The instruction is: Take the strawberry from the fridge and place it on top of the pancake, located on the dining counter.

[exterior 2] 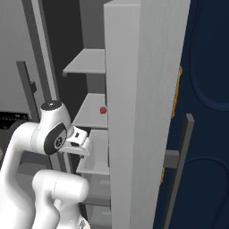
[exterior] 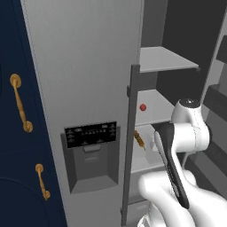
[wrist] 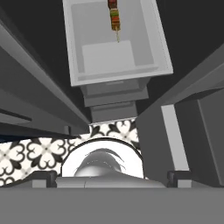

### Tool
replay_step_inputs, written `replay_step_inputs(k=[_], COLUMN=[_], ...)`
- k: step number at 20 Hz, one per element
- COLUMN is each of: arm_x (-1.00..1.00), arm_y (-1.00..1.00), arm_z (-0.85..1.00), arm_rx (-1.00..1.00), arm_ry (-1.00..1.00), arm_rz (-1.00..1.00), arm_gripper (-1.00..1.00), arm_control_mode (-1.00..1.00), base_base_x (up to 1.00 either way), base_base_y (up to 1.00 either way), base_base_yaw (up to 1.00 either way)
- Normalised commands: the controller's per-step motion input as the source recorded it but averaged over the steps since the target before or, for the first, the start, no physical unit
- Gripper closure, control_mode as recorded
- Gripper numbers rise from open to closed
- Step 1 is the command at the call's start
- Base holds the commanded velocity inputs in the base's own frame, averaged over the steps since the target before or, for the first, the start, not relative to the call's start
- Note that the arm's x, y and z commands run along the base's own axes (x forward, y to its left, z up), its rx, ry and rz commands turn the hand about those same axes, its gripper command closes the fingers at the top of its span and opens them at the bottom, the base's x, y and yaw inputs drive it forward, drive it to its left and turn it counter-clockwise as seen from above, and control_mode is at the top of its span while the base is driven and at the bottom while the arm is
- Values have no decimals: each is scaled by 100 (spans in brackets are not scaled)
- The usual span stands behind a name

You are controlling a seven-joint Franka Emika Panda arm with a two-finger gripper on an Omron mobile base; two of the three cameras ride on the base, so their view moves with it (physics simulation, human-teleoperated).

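The strawberry (exterior: 142,107) (exterior 2: 103,109) is a tiny red berry lying on the middle grey shelf inside the fridge (exterior: 88,66). The fridge's right door (exterior 2: 143,89) stands open and its left door, with the black dispenser, is closed. My gripper (wrist: 111,177) is open and holds nothing. It points down in front of the fridge's lower shelves, well below the strawberry. My white arm (exterior: 190,128) (exterior 2: 49,134) is folded before the open compartment. The pancake and the dining counter are out of view.
An elongated orange-and-brown skewer (exterior: 139,139) (wrist: 114,17) lies on the shelf (wrist: 113,57) under the strawberry's. Another grey shelf (exterior: 166,60) sits above. Navy cabinets with gold handles (exterior: 20,106) (exterior 2: 205,67) flank the fridge. Patterned floor tiles (wrist: 39,153) show below the hand.
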Motion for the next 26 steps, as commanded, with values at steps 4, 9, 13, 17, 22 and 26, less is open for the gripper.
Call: replay_step_inputs(k=[4, 9, 13, 17, 22, 26], arm_x=[0, 0, 0, 0, 0, 22], arm_y=[0, 0, 0, 0, 0, -1], arm_z=[0, 0, 0, 0, 0, 0], arm_rx=[0, 0, 0, 0, 0, 0], arm_ry=[0, 0, 0, 0, 0, -24], arm_rz=[0, 0, 0, 0, 0, 12], arm_gripper=[-100, -100, -100, -100, -100, -100], arm_control_mode=[100, 100, 100, 100, -100, -100], base_base_x=[1, 0, 0, 0, 0, 0], base_base_y=[-32, -23, -3, 0, 0, 0], base_base_yaw=[1, 0, 0, 0, 0, 0])
